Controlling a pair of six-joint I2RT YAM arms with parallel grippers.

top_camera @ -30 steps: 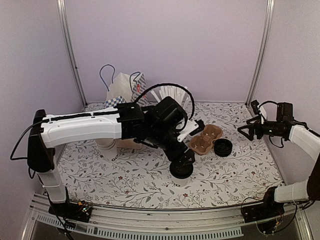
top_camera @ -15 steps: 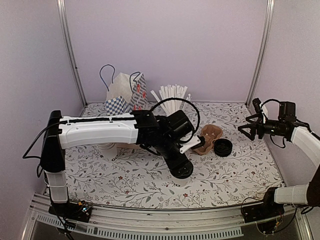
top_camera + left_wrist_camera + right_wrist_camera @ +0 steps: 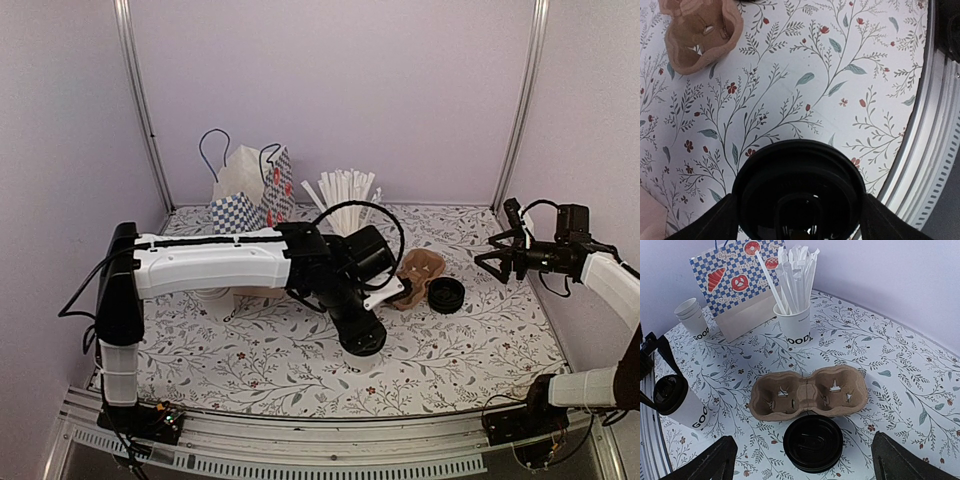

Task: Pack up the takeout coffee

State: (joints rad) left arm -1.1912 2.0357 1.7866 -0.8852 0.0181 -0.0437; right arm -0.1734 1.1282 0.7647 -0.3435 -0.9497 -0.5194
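Observation:
The takeout coffee stands on the flowered table in front of the middle, a white cup with black lettering and a black lid. My left gripper is down over it. Its fingers sit close against the lid's two sides. Whether they press on it I cannot tell. A brown two-cup carrier lies empty to the right of the coffee. My right gripper hangs open at the far right, above the table, with nothing between its fingers.
A stack of black lids lies beside the carrier. A white cup of straws and a checked paper bag stand at the back. Stacked white cups stand at the left. The table's metal rail runs near the coffee.
My left arm has sunk over the coffee. The coffee has stayed in place. The right arm has hardly moved.

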